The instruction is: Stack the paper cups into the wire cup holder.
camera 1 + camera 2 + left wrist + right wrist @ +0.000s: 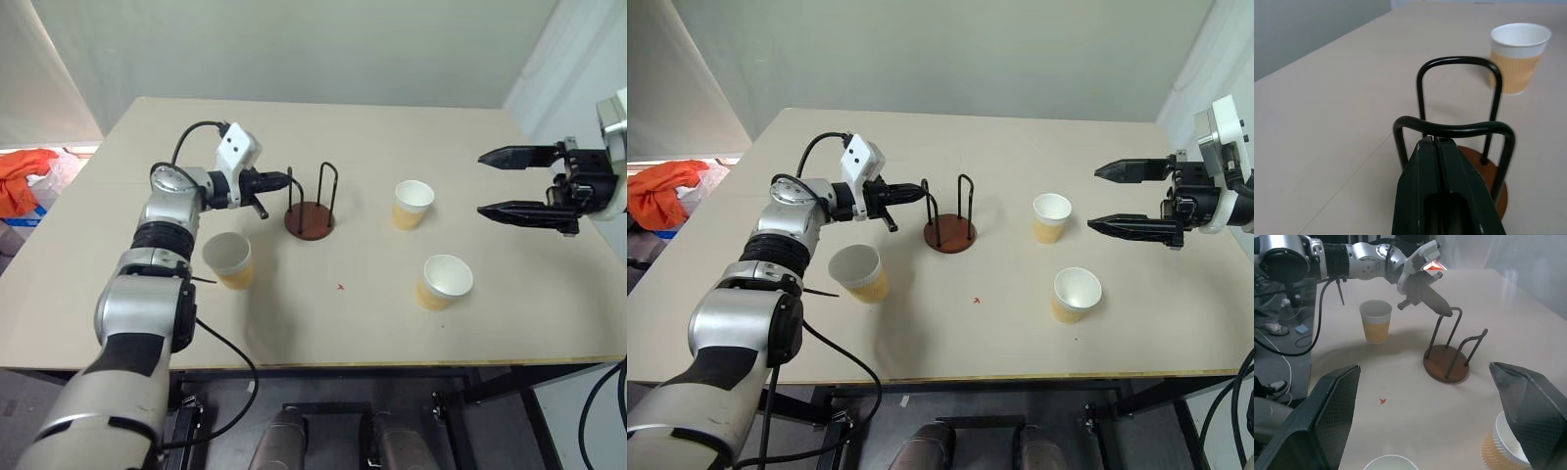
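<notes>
Head view: left gripper (284, 180) closed tight, tips touching the wire cup holder's (311, 217) nearer loop top, no cup held; right gripper (500, 182) spread wide, empty, well right of holder. Holder upright on tan table (411, 127); 3 paper cups (228, 259) (412, 204) (443, 281) upright around it.

Left wrist: fingers (1426, 171) pressed together against loop (1452, 129).

Right wrist: broad-apart fingers (1327, 406), holder (1446, 363) between

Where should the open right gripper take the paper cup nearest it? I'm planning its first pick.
Take the paper cup across its tan side wall below the white rim, coming level from the robot's right. It stands upright, mouth up, apart from the other cups, and the right gripper already points at it with jaws spread wider than the cup.
</notes>
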Robot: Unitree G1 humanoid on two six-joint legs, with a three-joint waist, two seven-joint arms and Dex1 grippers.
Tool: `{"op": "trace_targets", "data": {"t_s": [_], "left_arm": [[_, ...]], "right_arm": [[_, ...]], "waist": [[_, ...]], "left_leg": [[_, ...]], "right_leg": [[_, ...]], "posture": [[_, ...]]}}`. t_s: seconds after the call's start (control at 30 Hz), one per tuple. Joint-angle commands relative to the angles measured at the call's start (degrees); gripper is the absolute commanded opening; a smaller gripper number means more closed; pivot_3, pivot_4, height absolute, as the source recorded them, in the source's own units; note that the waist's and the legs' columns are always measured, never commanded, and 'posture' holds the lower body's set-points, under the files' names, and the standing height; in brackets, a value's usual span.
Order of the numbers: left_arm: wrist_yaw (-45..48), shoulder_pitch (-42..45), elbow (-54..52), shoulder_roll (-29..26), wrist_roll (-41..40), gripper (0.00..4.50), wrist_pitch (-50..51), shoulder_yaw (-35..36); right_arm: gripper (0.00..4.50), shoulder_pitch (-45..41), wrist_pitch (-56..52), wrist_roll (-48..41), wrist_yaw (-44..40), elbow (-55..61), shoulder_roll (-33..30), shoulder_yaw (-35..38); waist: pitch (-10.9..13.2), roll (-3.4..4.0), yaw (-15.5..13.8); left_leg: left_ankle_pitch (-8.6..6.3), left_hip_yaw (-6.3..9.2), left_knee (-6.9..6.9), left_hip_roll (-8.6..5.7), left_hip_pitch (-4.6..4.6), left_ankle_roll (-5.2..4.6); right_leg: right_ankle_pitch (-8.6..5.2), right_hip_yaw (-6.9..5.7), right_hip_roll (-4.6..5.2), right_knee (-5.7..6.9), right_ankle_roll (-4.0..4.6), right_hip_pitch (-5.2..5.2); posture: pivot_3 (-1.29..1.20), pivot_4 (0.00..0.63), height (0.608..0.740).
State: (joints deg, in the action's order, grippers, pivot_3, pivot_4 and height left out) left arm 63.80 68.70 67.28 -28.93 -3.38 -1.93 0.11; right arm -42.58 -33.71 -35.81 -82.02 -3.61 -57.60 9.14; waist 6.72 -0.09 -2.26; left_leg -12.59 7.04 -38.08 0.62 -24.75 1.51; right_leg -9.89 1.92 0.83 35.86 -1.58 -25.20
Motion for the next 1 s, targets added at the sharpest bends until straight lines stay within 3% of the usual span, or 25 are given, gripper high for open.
{"op": "trace_targets", "data": {"t_s": [0.03, 0.27, 0.3, 0.37, 0.57, 0.7, 1.0], "left_arm": [[2.9, 0.1, -3.2, -1.3, -0.8, 0.02, 1.8, 0.7], [4.7, -3.0, -6.9, -5.1, 2.5, 0.02, 3.7, -2.3], [6.8, -3.4, -8.1, -5.2, 1.5, 0.19, 5.0, -2.0], [9.2, -4.4, -10.4, -5.3, 0.5, 0.57, 7.2, -1.9], [16.1, -9.0, -22.3, -5.2, -4.1, 2.64, 11.1, -1.3], [12.9, -10.1, -25.3, -4.7, -3.5, 2.64, 11.5, -1.9], [2.2, -5.8, -18.2, -0.8, -0.1, 2.64, 7.6, -2.9]], "right_arm": [[4.5, -1.1, 1.1, -0.1, 0.2, 0.7, -0.4, 1.1], [4.5, -0.7, 1.4, -0.2, 0.3, 0.8, -0.6, 1.2], [4.5, -0.6, 1.5, -0.2, 0.3, 0.8, -0.6, 1.2], [4.5, -0.8, 1.6, 0.0, 0.2, 0.5, -0.5, 1.1], [4.5, -1.6, 2.2, 0.5, -0.1, -0.6, -0.4, 0.4], [4.5, -2.2, 2.5, 0.7, -0.3, -1.2, -0.4, 0.1], [4.5, -1.8, 2.7, 1.0, 0.1, -0.8, -0.4, 0.1]], "waist": [[0.0, 0.0, 0.0], [0.0, 0.0, 0.1], [0.0, 0.0, 0.0], [0.0, 0.0, -0.1], [0.0, 0.0, -0.2], [0.0, 0.0, -0.2], [0.0, 0.02, -0.2]], "left_leg": [[0.0, 0.0, 0.0, 0.0, 0.0, -0.01], [-0.02, -0.02, 0.01, 0.02, 0.01, -0.04], [-0.02, -0.02, 0.01, 0.02, 0.01, -0.04], [-0.03, 0.04, 0.01, -0.01, -0.02, -0.05], [-0.05, 0.13, -0.02, -0.09, -0.14, -0.1], [-0.07, 0.12, -0.02, -0.08, -0.13, -0.13], [-0.08, 0.06, -0.06, -0.12, -0.12, -0.18]], "right_leg": [[0.0, 0.0, 0.0, 0.0, 0.0, 0.0], [0.04, 0.0, -0.01, 0.0, -0.17, -0.01], [0.03, 0.0, -0.01, 0.0, -0.18, -0.01], [-0.01, 0.0, 0.0, 0.0, -0.13, -0.01], [-0.03, 0.01, 0.06, 0.0, -0.09, -0.05], [0.05, 0.0, 0.07, 0.01, -0.23, -0.06], [0.05, -0.02, 0.23, 0.01, -0.22, -0.06]], "posture": [[0.0, 0.15, 0.74], [0.0, 0.15, 0.74], [0.0, 0.15, 0.74], [0.0, 0.15, 0.74], [0.0, 0.15, 0.74], [0.0, 0.15, 0.74], [0.0, 0.15, 0.74]]}}
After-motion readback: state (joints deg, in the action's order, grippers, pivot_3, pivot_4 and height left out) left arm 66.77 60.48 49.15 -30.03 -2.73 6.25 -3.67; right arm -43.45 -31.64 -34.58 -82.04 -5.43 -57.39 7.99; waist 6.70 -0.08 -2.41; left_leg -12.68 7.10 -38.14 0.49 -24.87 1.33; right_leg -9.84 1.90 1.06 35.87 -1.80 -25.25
